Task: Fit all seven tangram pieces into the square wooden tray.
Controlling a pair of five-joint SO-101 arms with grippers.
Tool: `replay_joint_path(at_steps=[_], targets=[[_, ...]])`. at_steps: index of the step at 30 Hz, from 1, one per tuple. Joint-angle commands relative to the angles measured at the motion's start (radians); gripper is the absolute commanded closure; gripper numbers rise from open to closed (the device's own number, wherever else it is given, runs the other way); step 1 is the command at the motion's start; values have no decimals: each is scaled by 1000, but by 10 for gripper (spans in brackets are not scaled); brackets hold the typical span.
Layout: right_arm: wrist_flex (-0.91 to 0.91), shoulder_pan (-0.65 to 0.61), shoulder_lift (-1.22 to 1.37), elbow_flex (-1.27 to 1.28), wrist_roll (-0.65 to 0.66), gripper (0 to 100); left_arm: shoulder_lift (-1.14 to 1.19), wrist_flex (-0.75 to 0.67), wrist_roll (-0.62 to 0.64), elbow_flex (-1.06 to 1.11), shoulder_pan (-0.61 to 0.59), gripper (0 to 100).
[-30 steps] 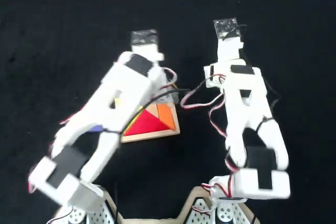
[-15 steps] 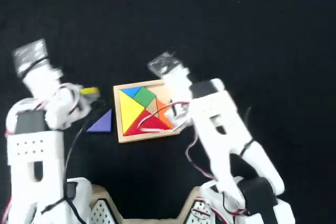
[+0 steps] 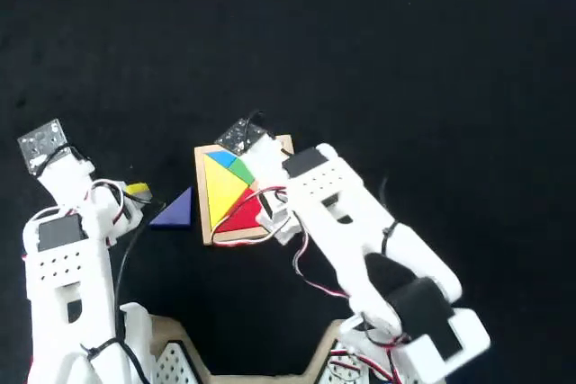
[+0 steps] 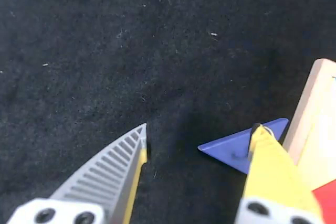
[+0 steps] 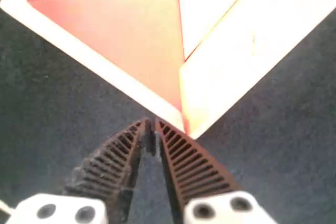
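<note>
Your left gripper (image 4: 199, 127): jaws spread wide, nothing between them. It has one ribbed grey finger (image 4: 123, 156) and one yellow finger (image 4: 270, 163). In the left wrist view the yellow finger crosses over the loose blue triangle (image 4: 231, 148); you can't tell whether it touches. From the high view that gripper (image 3: 135, 192) sits low on the black cloth (image 3: 405, 69), just beside the same triangle (image 3: 175, 210).

Your right gripper (image 5: 151, 129): both dark ribbed fingers pressed together, tips meeting, gripping nothing. It sits over the cloth just off one corner of the wooden tray (image 5: 89, 59). The right arm (image 3: 333, 200) lies across the tray's right half in the high view.

Count:
- Arms: 2, one on each side of the tray.
- Tray: 1, on the cloth between the arms, rim at (image 3: 205, 227) and (image 4: 310, 119).
- Pieces outside the tray: 1, the loose blue triangle, flat on the cloth near the tray's left edge, between the tray and the left gripper. Its tip is close to the rim; contact can't be told.
- Pieces you can count inside the tray from the high view: 4. These are the blue piece (image 3: 220, 157), green piece (image 3: 243, 169), yellow triangle (image 3: 223, 189) and red triangle (image 3: 241, 216). They lie flat and edge to edge.
- The rest of the tray is under the right arm. The right wrist view shows the red triangle (image 5: 126, 30) seated in the corner with 2 pale pieces beside it, one at (image 5: 210, 17) and one at (image 5: 247, 72).
</note>
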Motion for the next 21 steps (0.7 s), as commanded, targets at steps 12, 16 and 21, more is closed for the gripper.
replay_joint_path(at_steps=[12, 16, 21], targets=[[-58, 81, -13, -88, 9, 988, -18, -71, -11, 42, 30, 694], [-60, 78, 38, -96, 38, 988, -18, -72, -12, 51, 48, 694], [-68, 87, 68, -128, 34, 988, -18, -72, -11, 58, 47, 694]])
